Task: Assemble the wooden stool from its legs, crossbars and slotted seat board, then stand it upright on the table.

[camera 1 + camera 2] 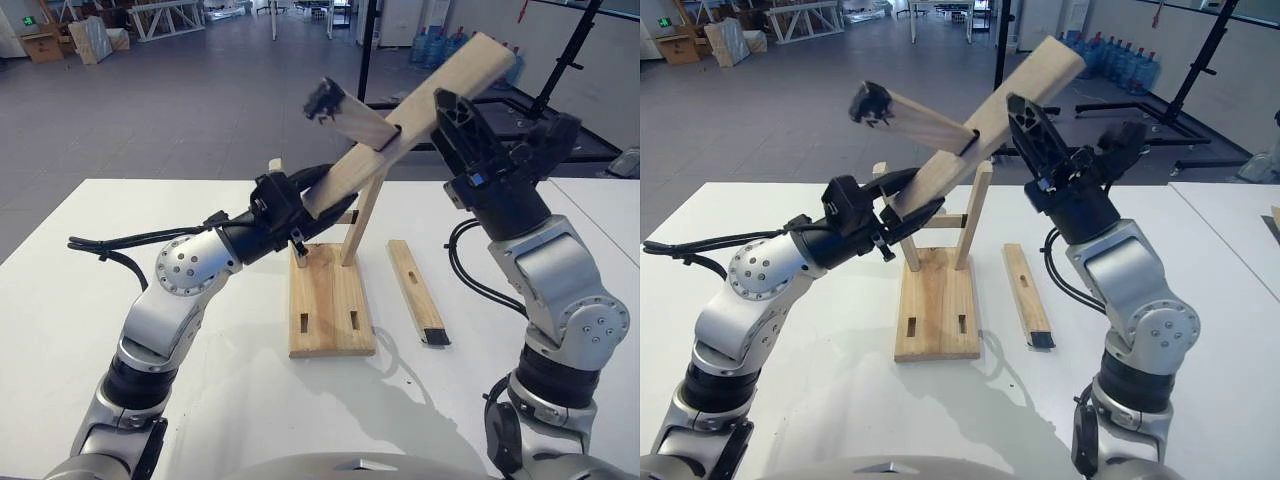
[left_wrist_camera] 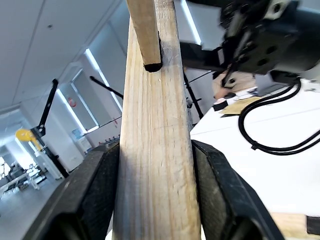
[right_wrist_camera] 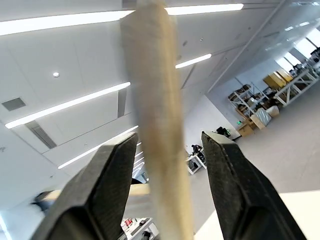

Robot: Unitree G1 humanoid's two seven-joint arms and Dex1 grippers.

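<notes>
Seat board (image 1: 328,300) flat, two legs (image 1: 362,222) upright in it; loose leg (image 1: 415,290) beside; tilted leg (image 1: 470,72) with crossbar (image 1: 360,118) aloft.

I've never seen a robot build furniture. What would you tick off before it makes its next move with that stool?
1. Left pincer clamped on the long pale wooden plank: ok, both fingers press its sides.
2. Right pincer gripping that plank: not ok, a gap shows beside one finger.
3. Thin black-tipped wooden crossbar through the plank's slot: ok.
4. Flat slotted wooden seat board on the white table: ok, two slots free.
5. Two standing wooden legs fully seated in the board: cannot tell.
6. Loose black-tipped wooden leg lying clear of the board: ok.
</notes>
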